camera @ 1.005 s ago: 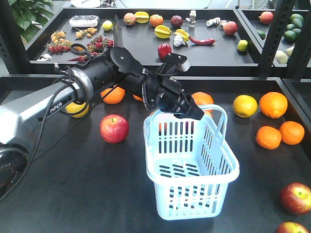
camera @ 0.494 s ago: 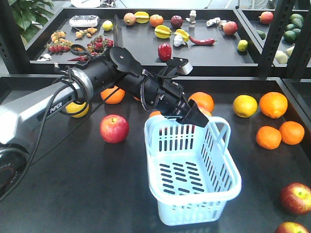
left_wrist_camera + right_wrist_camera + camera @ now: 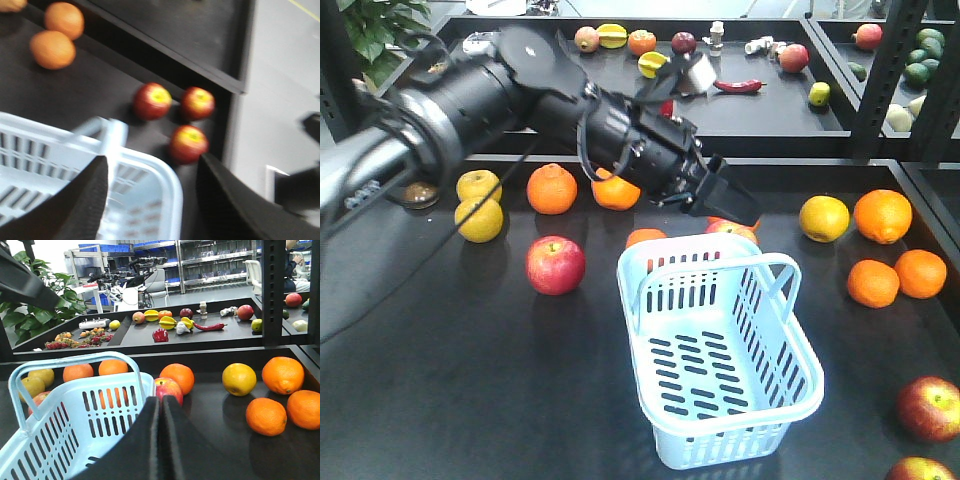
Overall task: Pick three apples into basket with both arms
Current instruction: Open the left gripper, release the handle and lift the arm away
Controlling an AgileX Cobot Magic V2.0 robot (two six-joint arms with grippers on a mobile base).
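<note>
- Nothing is in the basket (image 3: 720, 445); its slotted floor is bare, so all three picks are left to do.
- The left gripper (image 3: 732, 208) hangs over the basket's far end with its fingers (image 3: 92, 200) spread apart and nothing between them.
- Ahead of that gripper, past the basket's rim, the three apples (image 3: 152, 100) lie in a loose cluster, close to each other but not clearly touching.
- The right gripper (image 3: 161, 405) sits low at the basket's other end, fingers pressed together and holding nothing that I can see.
- Whether its fingers touch the basket wall, I cannot tell.
- A brighter red apple (image 3: 555, 265) lies well off to the side of the left gripper, and another apple (image 3: 169, 389) sits just beyond the right gripper's tip, behind the basket.
- Edges: the three apples are tucked near the corner of the table (image 3: 470, 380), just beside its raised lip, with bare floor beyond.
- A grasp there looks tight on the outer side.
- Two oranges (image 3: 52, 49) lie further along from the cluster, apart from it.
- Room: I judge the left gripper must clear the loop handle (image 3: 775, 265) and cross the whole basket to reach the apples, while the right gripper starts nearer that corner.
</note>
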